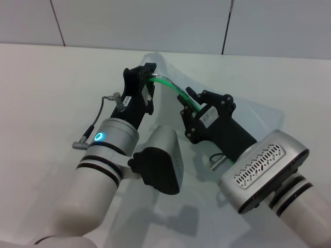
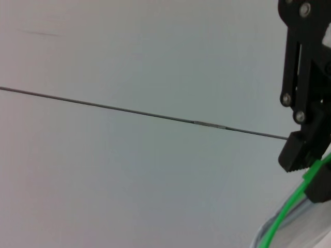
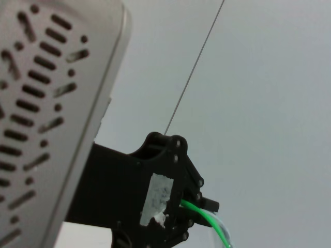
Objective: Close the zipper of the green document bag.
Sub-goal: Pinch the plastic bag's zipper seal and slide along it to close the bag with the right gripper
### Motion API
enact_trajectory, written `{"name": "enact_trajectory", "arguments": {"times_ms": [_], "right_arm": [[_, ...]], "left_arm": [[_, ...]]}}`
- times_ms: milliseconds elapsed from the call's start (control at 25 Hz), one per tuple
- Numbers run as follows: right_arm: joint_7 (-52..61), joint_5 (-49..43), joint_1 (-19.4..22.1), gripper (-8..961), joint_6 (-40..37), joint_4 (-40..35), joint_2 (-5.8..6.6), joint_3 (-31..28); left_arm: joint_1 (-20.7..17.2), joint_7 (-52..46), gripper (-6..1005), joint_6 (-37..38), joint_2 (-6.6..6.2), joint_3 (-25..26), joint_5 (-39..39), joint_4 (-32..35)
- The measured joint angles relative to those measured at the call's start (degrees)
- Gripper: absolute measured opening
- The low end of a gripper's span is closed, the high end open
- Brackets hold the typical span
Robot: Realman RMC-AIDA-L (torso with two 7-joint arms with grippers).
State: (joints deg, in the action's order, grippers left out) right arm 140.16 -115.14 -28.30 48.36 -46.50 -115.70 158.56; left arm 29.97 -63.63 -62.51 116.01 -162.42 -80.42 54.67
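Observation:
The green document bag [image 1: 253,111] is a translucent pouch, lifted off the white table between my two arms. Its zipper [image 1: 173,87] runs as a thin bright green strip curving from one gripper to the other. My left gripper [image 1: 150,77] is shut on the far end of that strip. My right gripper [image 1: 187,106] is closing on the strip a short way along, nearer me. In the left wrist view, black fingers [image 2: 301,153] clamp the zipper [image 2: 287,211]. The right wrist view shows the zipper [image 3: 208,215] leaving a black gripper body. No slider tab shows.
The white table [image 1: 46,98] stretches to the left and far side. A tiled wall [image 1: 155,20] rises behind it. My left arm's grey cable and plug [image 1: 83,142] hang beside its wrist.

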Motion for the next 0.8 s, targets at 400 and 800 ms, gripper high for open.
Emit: {"name": "enact_trajectory", "arguments": {"times_ms": [400, 800], "right_arm": [[-0.18, -0.07, 0.05, 143, 0.71, 0.07, 0.03, 0.29], [0.01, -0.09, 0.17, 96, 1.26, 0.12, 0.04, 0.43]], "left_arm": [[-0.05, 0.41, 58, 0.03, 0.0, 0.0, 0.0, 0.0], [-0.18, 0.64, 58, -0.01, 0.0, -0.11, 0.0, 0.0]]}}
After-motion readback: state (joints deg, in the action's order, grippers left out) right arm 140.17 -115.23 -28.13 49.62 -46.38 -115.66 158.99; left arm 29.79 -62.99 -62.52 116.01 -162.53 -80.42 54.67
